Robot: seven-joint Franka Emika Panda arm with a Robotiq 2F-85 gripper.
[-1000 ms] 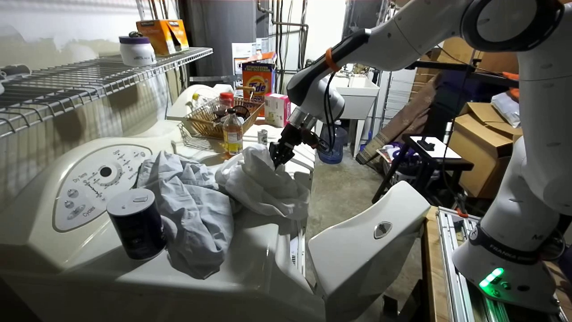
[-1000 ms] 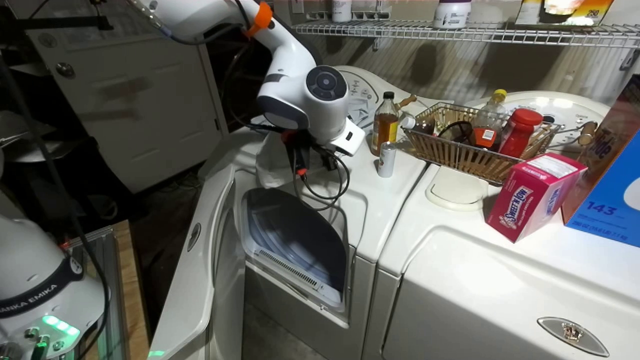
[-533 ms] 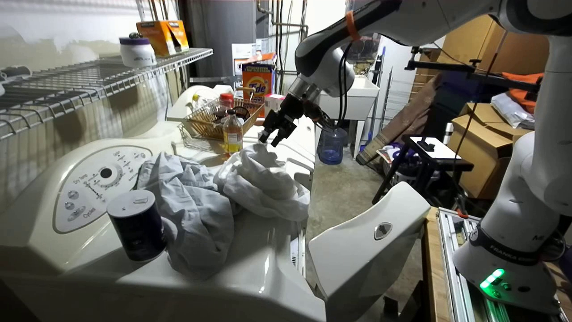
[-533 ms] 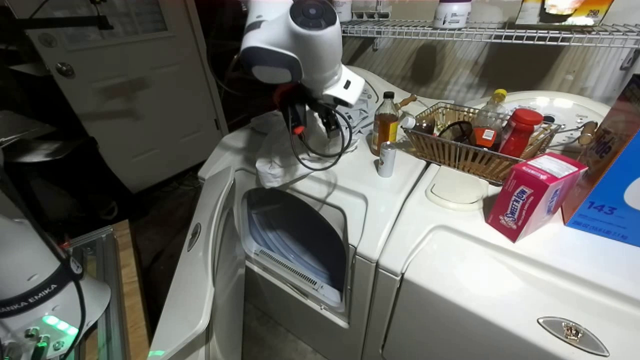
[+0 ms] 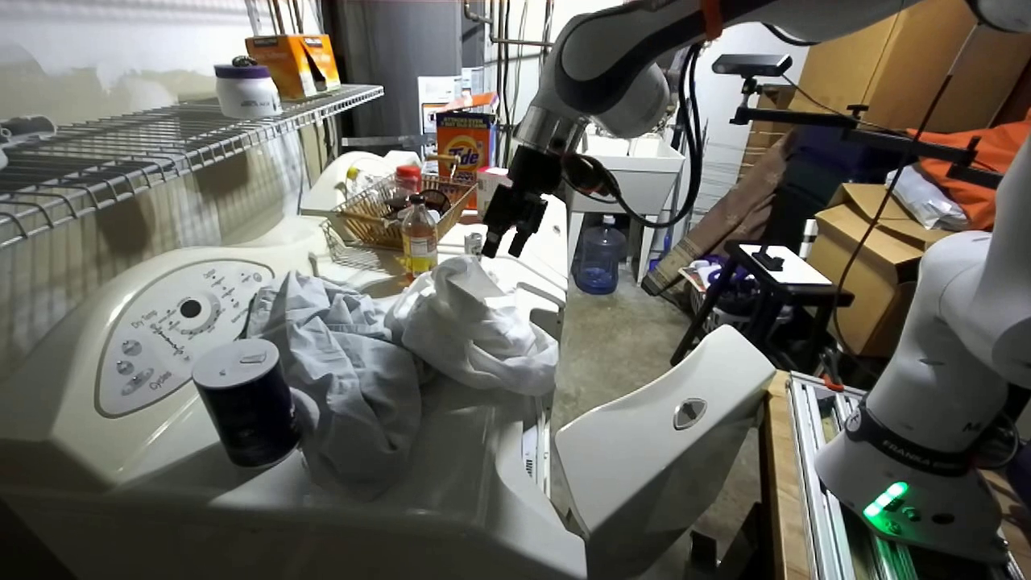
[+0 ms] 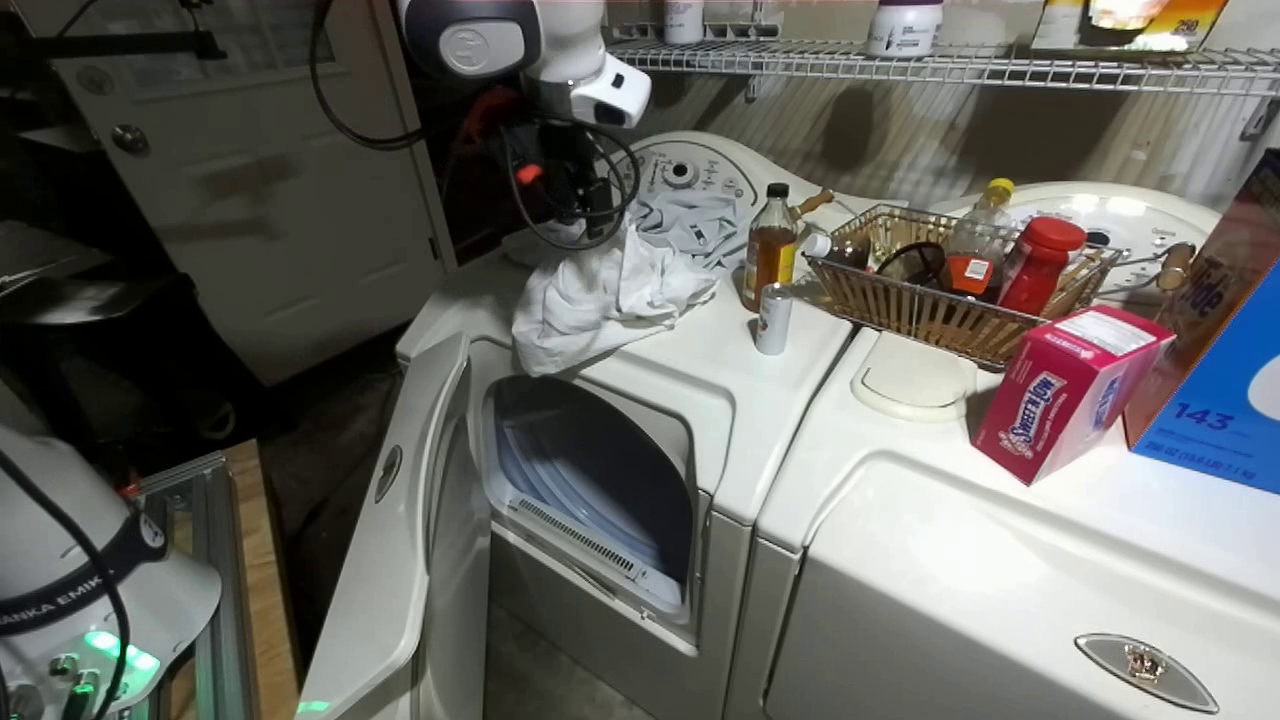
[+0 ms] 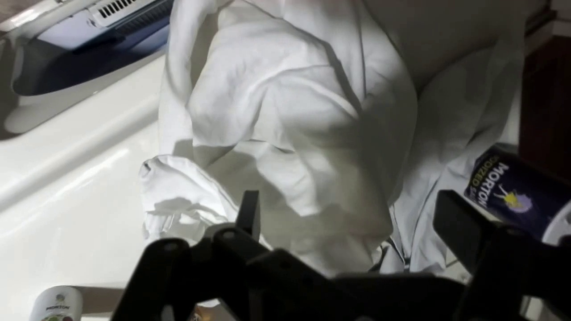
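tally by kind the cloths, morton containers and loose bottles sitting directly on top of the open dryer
Cloths: 2 (white cloth, gray cloth)
Morton containers: 2 (dark blue canister, small white shaker)
Loose bottles: 1 (amber bottle)
Total: 5

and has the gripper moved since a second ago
Yes, upward. In an exterior view, against the black-capped bottle, which stands where it did, the gripper has risen from down at the white cloth to above it.

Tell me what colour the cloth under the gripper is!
White. The cloth shows best in the wrist view.
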